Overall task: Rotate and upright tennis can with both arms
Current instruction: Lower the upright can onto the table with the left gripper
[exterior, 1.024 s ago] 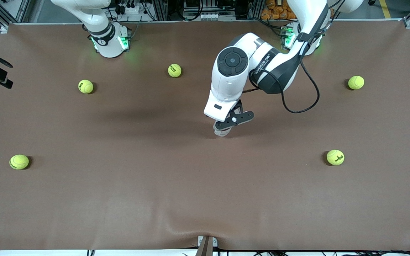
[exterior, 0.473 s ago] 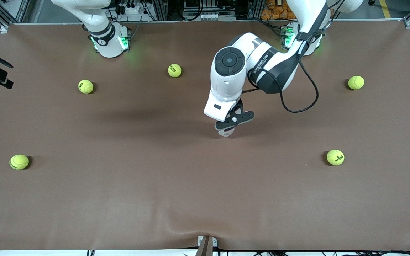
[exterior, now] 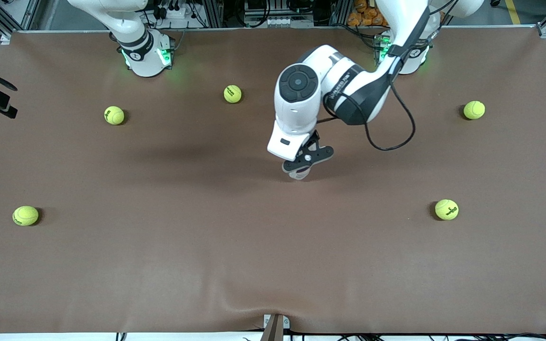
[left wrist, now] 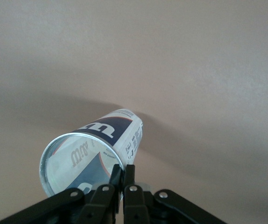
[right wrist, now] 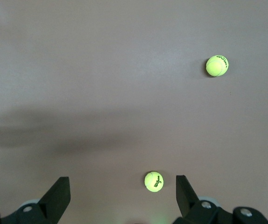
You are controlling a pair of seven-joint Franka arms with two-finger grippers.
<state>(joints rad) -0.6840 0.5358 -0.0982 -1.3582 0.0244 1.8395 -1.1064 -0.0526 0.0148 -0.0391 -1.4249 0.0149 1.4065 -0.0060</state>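
Fingers (left wrist: 116,179) of the left gripper (exterior: 301,166) pinch the rim of the tennis can (left wrist: 93,151) at the centre of the front view.
The can leans on the table (exterior: 206,246), open end up. A sound finish tips it slowly until the base sits flat before letting go. The right gripper (right wrist: 122,196) waits spread wide above two tennis balls (right wrist: 153,181).

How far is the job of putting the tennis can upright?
Done: the left claw pinches the silvery rim of the tennis can near the table's middle. In hand: the can looks tilted under that claw, not clearly upright. Left: stand it straight and let go. The right claw waits open, high over two tennis balls.
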